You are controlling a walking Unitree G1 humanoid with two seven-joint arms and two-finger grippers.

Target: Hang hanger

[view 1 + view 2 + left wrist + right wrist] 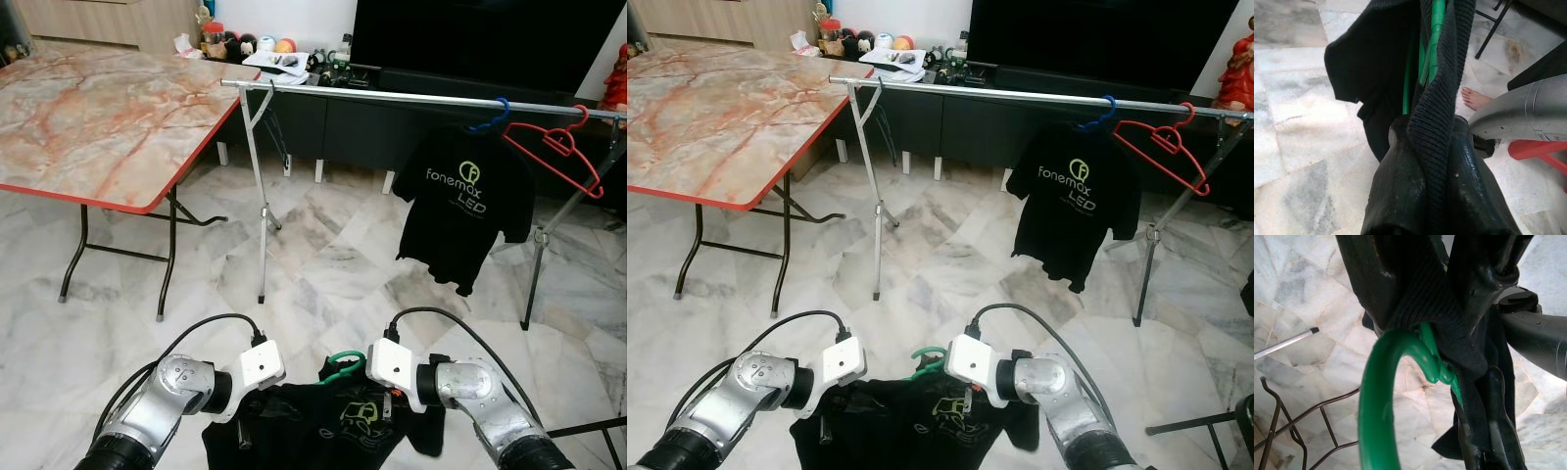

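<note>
A green plastic hanger (342, 367) carrying a black T-shirt with a pale green print (333, 426) hangs low in front of the robot, between its two arms and above the white marble floor (323, 264). Its hook curves up out of the ribbed collar, and its long axis runs roughly from one arm to the other. The left end effector (1432, 161) is clamped on the collar fabric beside the green wire, and the right end effector (1425, 318) is closed on the collar right at the base of the hook. Well ahead stands a silver metal clothes rail (392, 96) on thin folding legs; toward its right end hang a black T-shirt printed "fonemax LED" on a blue hanger (470, 201) and a bare red hanger (554, 147), tilted. A marble-patterned folding tabletop with a red edge (98, 117) stands to the left, its corner close to the rail's left end. Behind the rail runs a dark low cabinet (323, 113) with small items on top.
</note>
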